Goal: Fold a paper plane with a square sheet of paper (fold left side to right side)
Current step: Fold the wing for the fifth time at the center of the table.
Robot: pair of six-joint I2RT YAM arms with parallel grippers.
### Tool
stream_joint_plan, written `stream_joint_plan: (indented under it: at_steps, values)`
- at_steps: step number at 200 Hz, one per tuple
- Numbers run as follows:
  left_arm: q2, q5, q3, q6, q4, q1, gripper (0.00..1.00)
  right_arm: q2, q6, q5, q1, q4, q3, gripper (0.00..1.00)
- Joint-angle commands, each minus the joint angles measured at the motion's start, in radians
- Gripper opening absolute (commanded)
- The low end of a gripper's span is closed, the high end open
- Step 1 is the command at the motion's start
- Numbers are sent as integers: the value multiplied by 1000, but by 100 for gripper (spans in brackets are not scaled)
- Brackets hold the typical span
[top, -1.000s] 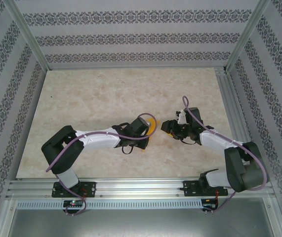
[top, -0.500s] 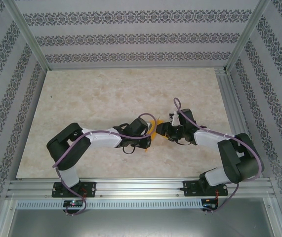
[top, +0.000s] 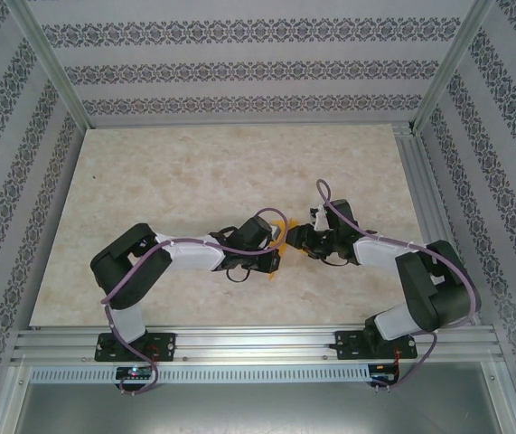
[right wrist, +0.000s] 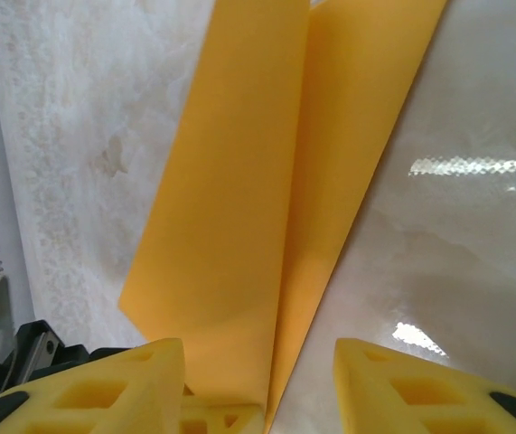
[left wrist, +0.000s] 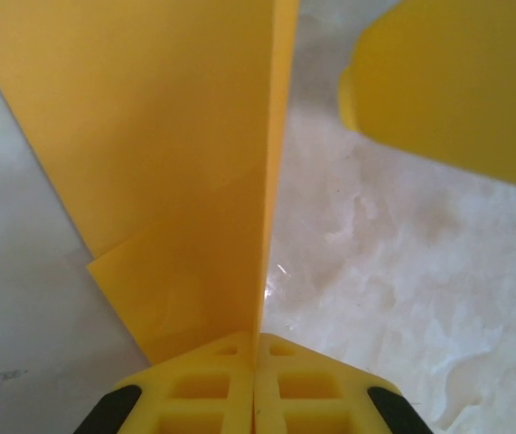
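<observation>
At the centre of the marble-pattern table (top: 194,172), top view: the two grippers meet nose to nose, with the folded sheet of paper (top: 281,224) between them.

- Left gripper (top: 274,242): in the left wrist view its yellow fingers (left wrist: 194,384) are pressed together at the bottom of the frame (left wrist: 256,339). They are clamped on the lower edge of the sheet (left wrist: 185,181), which stands on edge and runs to the top of the frame.
- Right gripper (top: 301,240): in the right wrist view the jaws stand apart (right wrist: 258,353), one finger (right wrist: 104,389) at lower left and the other at lower right. The sheet (right wrist: 267,163) passes through the gap as a narrow wedge with a lengthwise crease, clear of the lower-right finger. Contact with the lower-left finger cannot be told.
</observation>
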Motion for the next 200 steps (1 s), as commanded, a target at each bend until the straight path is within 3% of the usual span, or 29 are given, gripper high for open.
stream_joint_plan:
  at_steps: [1,50,200]
  values:
    - [14,42,-10,-22,59,22,9,23,-8,22,-1,42,1,45]
    - [25,71,-10,-33,78,37,9,66,5,7,10,81,16,41]
    - [69,122,-17,-76,146,55,8,149,21,8,29,84,62,42]
